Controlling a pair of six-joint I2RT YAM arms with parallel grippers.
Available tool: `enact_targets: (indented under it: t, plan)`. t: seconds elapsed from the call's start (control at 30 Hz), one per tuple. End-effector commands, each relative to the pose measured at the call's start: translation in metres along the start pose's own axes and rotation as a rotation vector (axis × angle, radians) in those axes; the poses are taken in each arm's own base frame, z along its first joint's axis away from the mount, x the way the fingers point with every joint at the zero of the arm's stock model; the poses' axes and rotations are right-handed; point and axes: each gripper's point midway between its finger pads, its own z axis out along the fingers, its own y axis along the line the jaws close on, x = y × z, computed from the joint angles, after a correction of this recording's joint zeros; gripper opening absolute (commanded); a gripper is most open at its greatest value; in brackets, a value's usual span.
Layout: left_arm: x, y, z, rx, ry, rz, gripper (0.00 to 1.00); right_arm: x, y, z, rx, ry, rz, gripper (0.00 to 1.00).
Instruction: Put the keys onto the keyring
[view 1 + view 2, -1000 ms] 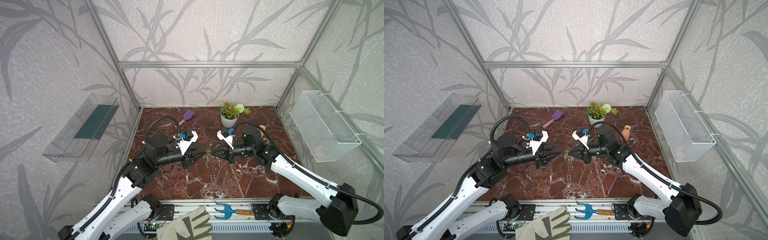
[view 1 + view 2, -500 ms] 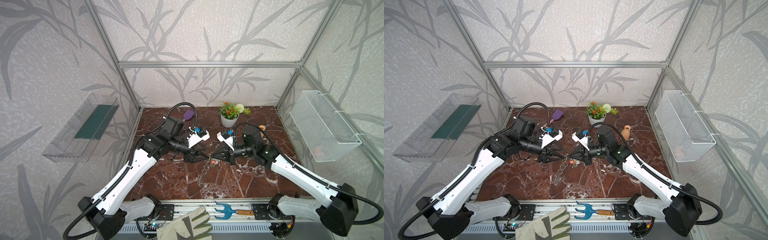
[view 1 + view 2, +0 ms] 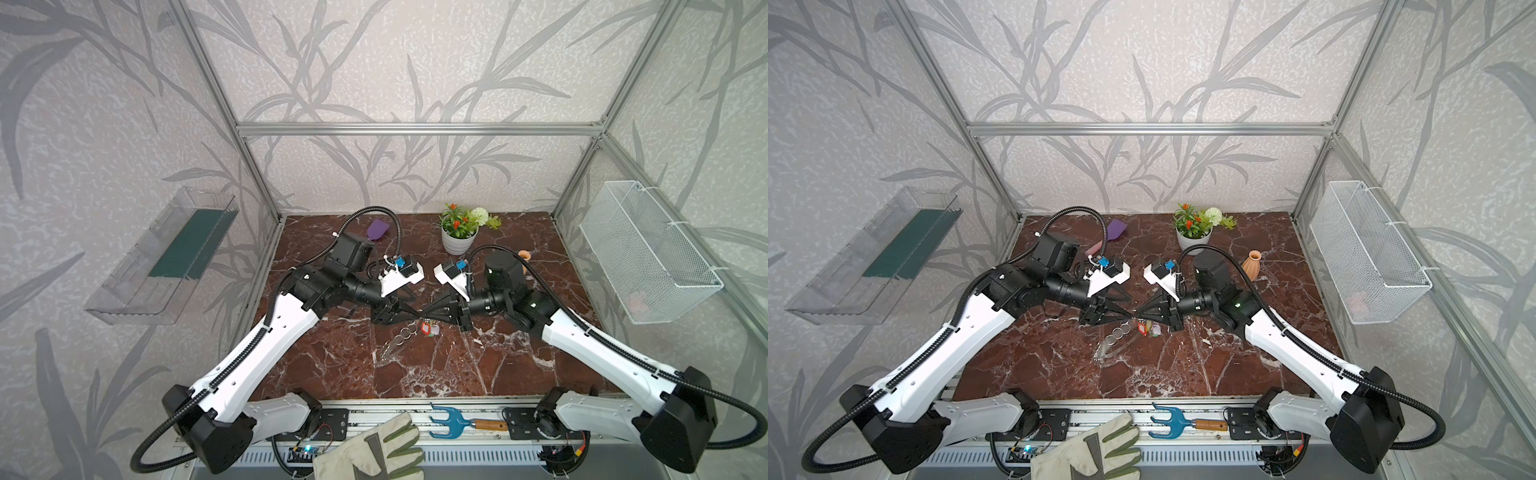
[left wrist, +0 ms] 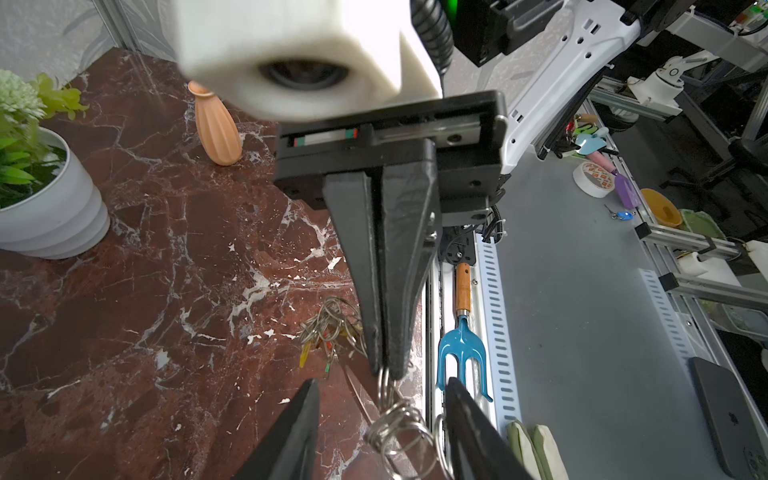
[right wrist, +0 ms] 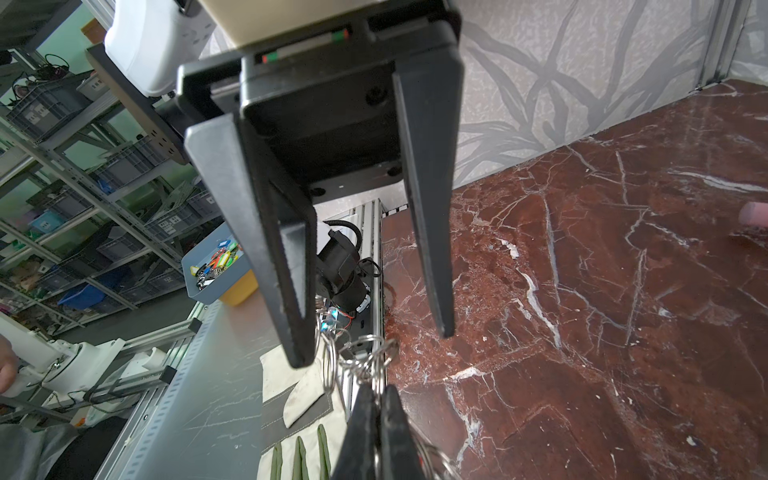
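In both top views the two arms meet tip to tip over the middle of the table (image 3: 511, 365). The right end effector (image 3: 426, 315) is pressed together on a silver ring of the keyring (image 3: 399, 341). The right wrist view shows that ring pinched between its two fingers (image 5: 360, 432) at the bottom of the frame. The left end effector (image 3: 414, 308) stands apart and is clamped on nothing. In the right wrist view its tips straddle a bunch of the rings at the centre of the frame. Whether either tip touches the rings cannot be told.

From the right end effector the keyring runs down and to the left in both top views, as a grey strip edged with silver loops. Whether its lower end rests on the table cannot be told. The keys (image 3: 428, 329) sit just below the right end effector's tip, a red tag with a pale one beside it. In the left wrist view, yellow, red and green tags show among rings at lower centre.

A potted plant (image 3: 457, 243), an orange vase (image 3: 1252, 264) and a purple spatula (image 3: 1115, 229) stand at the upper part of the table. A glove (image 3: 374, 453) and a blue hand fork (image 3: 449, 419) lie at the bottom edge of the frame.
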Motion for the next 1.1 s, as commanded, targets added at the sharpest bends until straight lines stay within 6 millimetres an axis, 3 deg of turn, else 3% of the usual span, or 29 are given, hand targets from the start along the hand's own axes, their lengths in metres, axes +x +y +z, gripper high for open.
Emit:
enact_targets:
  t: [0.0,0.27,0.6,1.07]
  plan:
    - [-0.011,0.0,0.001,0.011,-0.012,0.07,0.45,-0.021,0.02,-0.006,-0.044,-0.048,-0.075,0.0]
    - [-0.001,-0.004,0.006,0.032,0.031,0.053,0.31,-0.021,0.021,-0.006,-0.046,-0.049,-0.078,0.0]
    - [0.01,-0.002,0.002,-0.021,0.054,0.039,0.29,-0.02,0.02,-0.006,-0.044,-0.048,-0.079,0.0]
    - [0.011,-0.007,0.008,0.044,0.061,0.004,0.16,-0.022,0.021,-0.007,-0.041,-0.057,-0.086,0.0]
